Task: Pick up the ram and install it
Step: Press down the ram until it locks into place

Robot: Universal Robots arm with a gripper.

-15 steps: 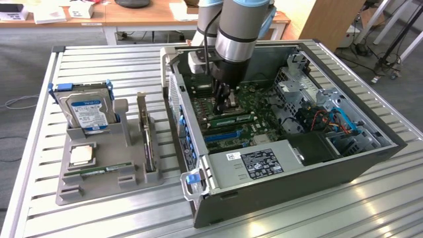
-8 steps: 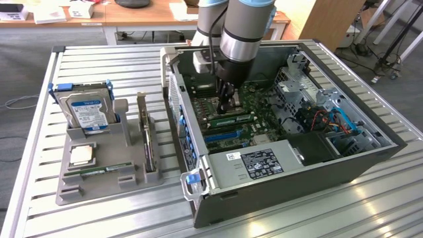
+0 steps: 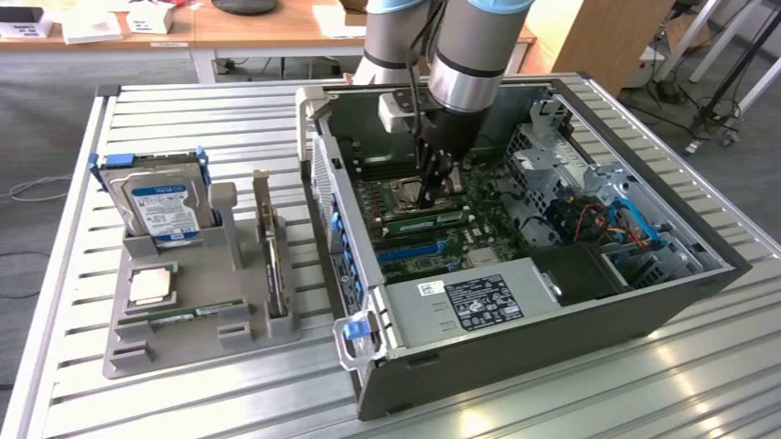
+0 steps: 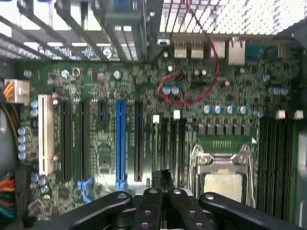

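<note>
Exterior view shows the arm reaching down into an open computer case [image 3: 537,274] that lies on its side on a slatted metal worktop [image 3: 73,384], with the hand [image 3: 427,189] low over the motherboard [image 3: 470,233] beside the processor socket [image 3: 409,195]. Its fingers are pressed together, and from these angles I cannot tell whether anything is pinched between them. One ram [image 3: 430,222] stick lies seated in a slot just below the hand, green and narrow, near the blue expansion slot [image 3: 409,250]. Towards the exterior view's left, a grey parts holder [image 3: 244,320] stands close beside the case and carries a hard drive [image 3: 159,206] with a blue-white label, a square silver processor [image 3: 150,286] and another ram-like stick [image 3: 196,316] lying flat along its front. Wrist view looks across the motherboard [image 4: 144,96]: the hand's black linkage [image 4: 163,203] sits close over the board, with the blue slot [image 4: 120,139] to one side and the metal-framed processor socket [image 4: 223,177] to the other.
</note>
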